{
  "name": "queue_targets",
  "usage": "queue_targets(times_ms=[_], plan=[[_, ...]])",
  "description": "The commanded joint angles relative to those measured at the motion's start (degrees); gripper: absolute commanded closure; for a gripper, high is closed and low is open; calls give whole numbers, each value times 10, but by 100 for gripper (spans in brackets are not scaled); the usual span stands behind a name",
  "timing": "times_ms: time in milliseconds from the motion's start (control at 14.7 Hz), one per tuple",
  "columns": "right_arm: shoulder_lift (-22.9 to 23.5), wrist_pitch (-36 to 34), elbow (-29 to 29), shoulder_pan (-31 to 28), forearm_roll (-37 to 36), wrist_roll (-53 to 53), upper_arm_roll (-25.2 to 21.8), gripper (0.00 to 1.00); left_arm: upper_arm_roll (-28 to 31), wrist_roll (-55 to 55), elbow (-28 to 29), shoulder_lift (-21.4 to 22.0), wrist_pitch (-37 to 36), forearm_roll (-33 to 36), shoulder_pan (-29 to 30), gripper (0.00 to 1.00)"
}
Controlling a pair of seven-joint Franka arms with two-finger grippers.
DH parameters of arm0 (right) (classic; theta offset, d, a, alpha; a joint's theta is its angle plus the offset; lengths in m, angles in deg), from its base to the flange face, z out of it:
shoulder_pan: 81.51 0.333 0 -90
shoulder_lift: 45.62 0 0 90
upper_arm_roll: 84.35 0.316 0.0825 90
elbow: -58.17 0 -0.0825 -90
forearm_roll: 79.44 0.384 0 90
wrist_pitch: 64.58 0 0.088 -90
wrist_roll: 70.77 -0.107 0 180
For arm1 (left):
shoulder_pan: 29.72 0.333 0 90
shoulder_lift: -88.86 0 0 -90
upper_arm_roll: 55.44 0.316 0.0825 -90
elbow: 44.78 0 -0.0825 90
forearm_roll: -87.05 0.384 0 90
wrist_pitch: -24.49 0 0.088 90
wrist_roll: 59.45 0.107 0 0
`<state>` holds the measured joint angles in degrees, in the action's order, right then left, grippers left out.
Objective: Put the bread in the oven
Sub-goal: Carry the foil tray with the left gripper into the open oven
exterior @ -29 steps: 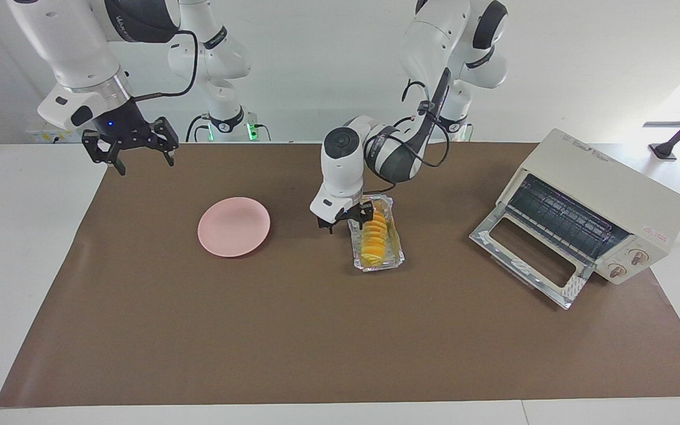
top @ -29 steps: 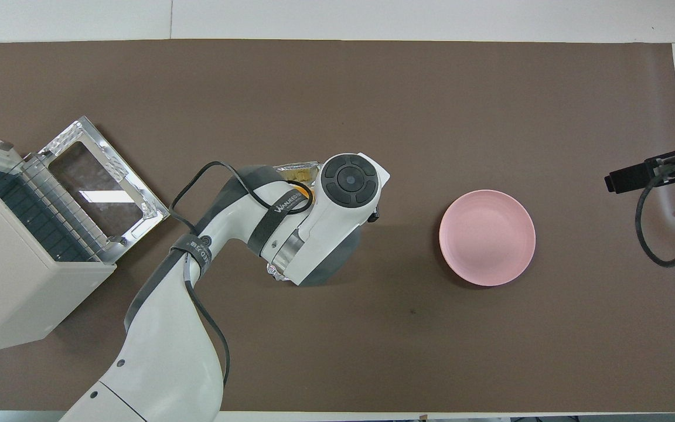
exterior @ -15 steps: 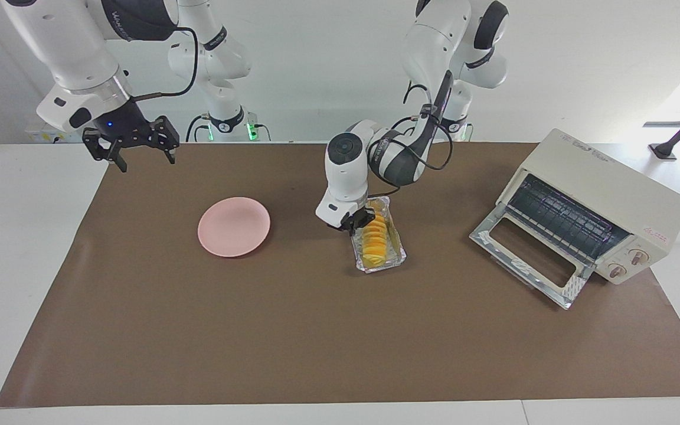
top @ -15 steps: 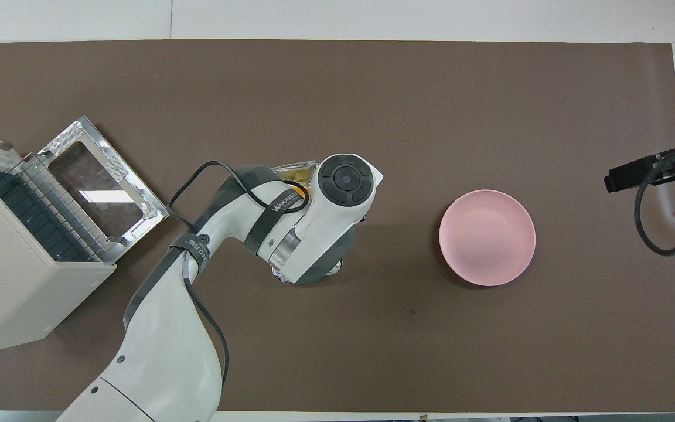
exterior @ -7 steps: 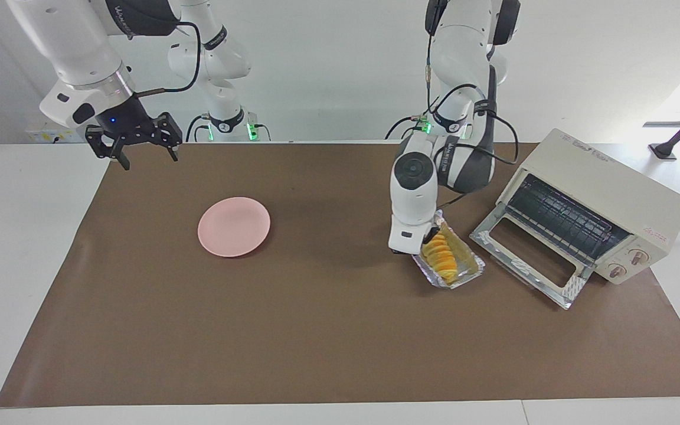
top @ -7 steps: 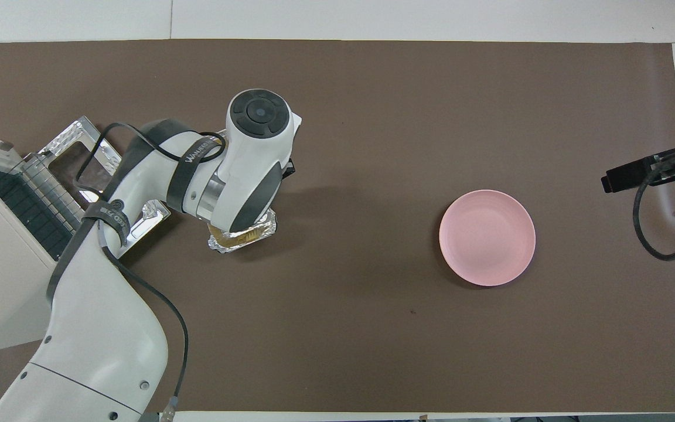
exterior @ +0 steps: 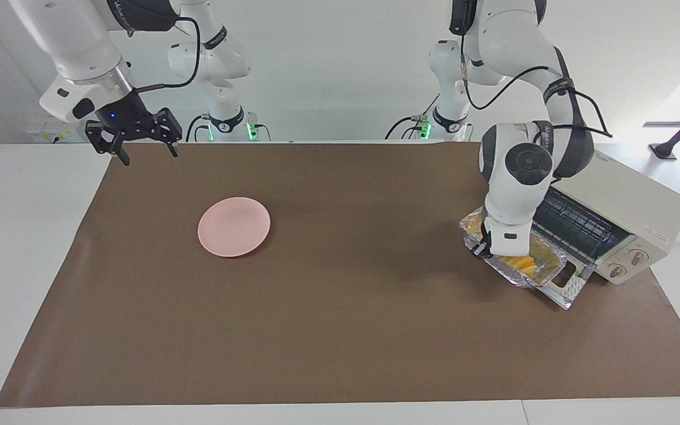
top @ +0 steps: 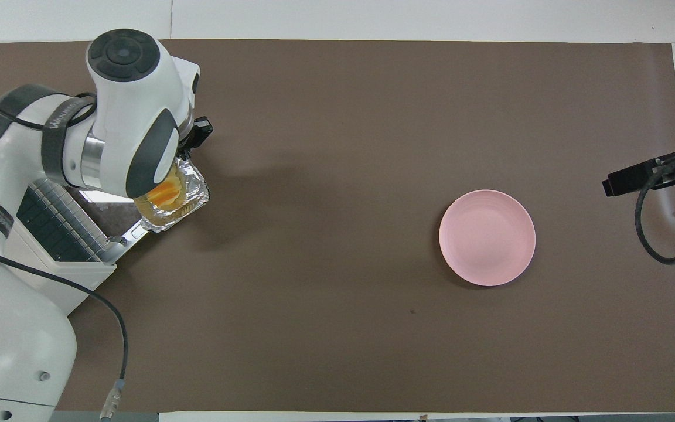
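Brown worktop mat: foil tray [exterior: 543, 264] with bread [exterior: 523, 264], a second ago mid-table, now carried over oven [exterior: 611, 215] door at left-arm end, left gripper [exterior: 481, 249] clamped on rim. Right gripper [exterior: 133, 137] waits open at corner. Insertion next.

place: robot lab | evidence: 2 Franka arms [exterior: 517, 165], brown-papered table [exterior: 340, 330], bare white walls

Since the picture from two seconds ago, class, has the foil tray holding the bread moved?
Yes. The foil tray with the bread, carried by the left pincer, went away from the pink plate to over the oven door.
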<state>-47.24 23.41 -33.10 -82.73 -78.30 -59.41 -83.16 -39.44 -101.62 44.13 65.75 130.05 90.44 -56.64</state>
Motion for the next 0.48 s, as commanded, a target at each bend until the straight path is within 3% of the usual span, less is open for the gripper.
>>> queue_targets(times_ms=[0, 409], plan=[[-13, 2, -15, -5, 8, -10, 1, 0, -4, 17, 4, 7, -21, 6, 21, 100], [-14, -18, -16, -5, 5, -6, 0, 0, -4, 40, 9, 17, -36, 5, 56, 100]])
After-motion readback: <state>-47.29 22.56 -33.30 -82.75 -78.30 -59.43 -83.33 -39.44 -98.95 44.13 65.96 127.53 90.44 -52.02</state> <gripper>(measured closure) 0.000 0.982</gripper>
